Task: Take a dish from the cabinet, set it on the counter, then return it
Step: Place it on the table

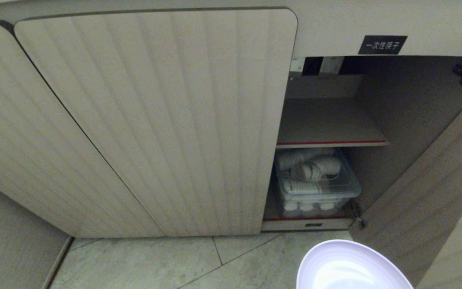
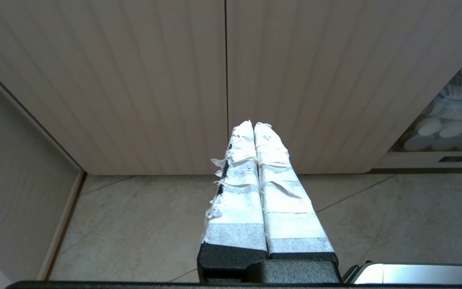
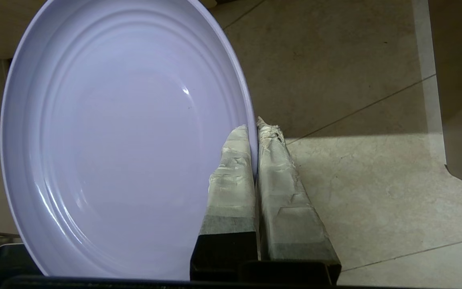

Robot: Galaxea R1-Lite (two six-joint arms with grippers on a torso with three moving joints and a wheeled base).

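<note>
The head view shows the cabinet (image 1: 327,120) open, its shelf (image 1: 331,142) bare, and part of the dish (image 1: 351,267) low before it; the right wrist view shows the right pincer (image 3: 254,130) clenched on the dish's rim, one finger either side; the left pincer (image 2: 254,125) is clenched on nothing above the floor (image 2: 142,224).

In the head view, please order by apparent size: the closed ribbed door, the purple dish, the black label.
1. closed ribbed door
2. dish, partly cut off by the frame and nearer the camera, so its rank is only apparent
3. black label
</note>
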